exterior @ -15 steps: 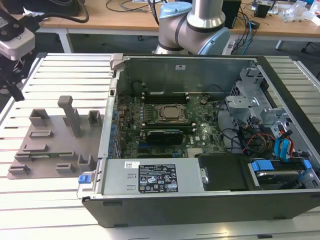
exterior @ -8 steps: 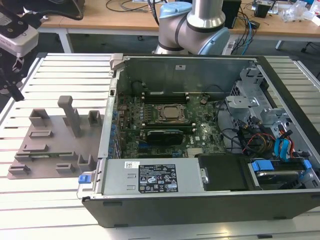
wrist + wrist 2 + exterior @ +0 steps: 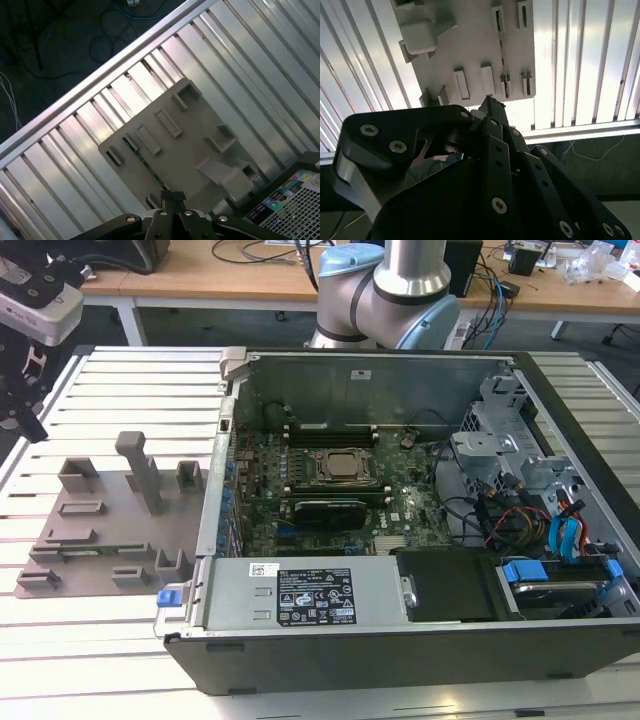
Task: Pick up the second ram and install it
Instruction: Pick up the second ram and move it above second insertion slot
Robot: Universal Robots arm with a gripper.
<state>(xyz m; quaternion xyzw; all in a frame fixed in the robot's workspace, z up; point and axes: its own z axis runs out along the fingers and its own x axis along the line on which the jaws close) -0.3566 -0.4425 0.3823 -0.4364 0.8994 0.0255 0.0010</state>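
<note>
The claw (image 3: 172,196) hung over the grey holder tray (image 3: 110,530) with its fingers drawn together and nothing between them, clear of the second ram (image 3: 145,162). The thin green stick sat on edge in a narrow slot of the tray, untouched. Low blocks flanked the slot on both sides.

The tray lay on the slatted metal tabletop (image 3: 120,370), at the exterior view's left. On the tray a tall grey post (image 3: 140,470) rose well above the other fixtures, a little way from the slot. Just beside the tray, toward the exterior view's right, lay the open computer case (image 3: 400,660), its left side wall standing between the tray and the motherboard (image 3: 400,500). Inside the case were the CPU socket (image 3: 340,468) near the middle, a labelled metal box (image 3: 300,595) along the near side, and a tangle of coloured cables (image 3: 560,530) at the far right. The arm's base (image 3: 400,290) stood behind the case, with a wooden desk (image 3: 250,270) behind it.

The exterior view took in the case and its interior, but gave the stick as little more than a faint line across the tray. In both wrist views, looking down past the claw, the stick's full length in its slot was plain. The first wrist view caught a corner of the case and, beyond the tabletop's edge, dark floor with loose wires. The second wrist view was largely blocked by the claw's black linkage.
</note>
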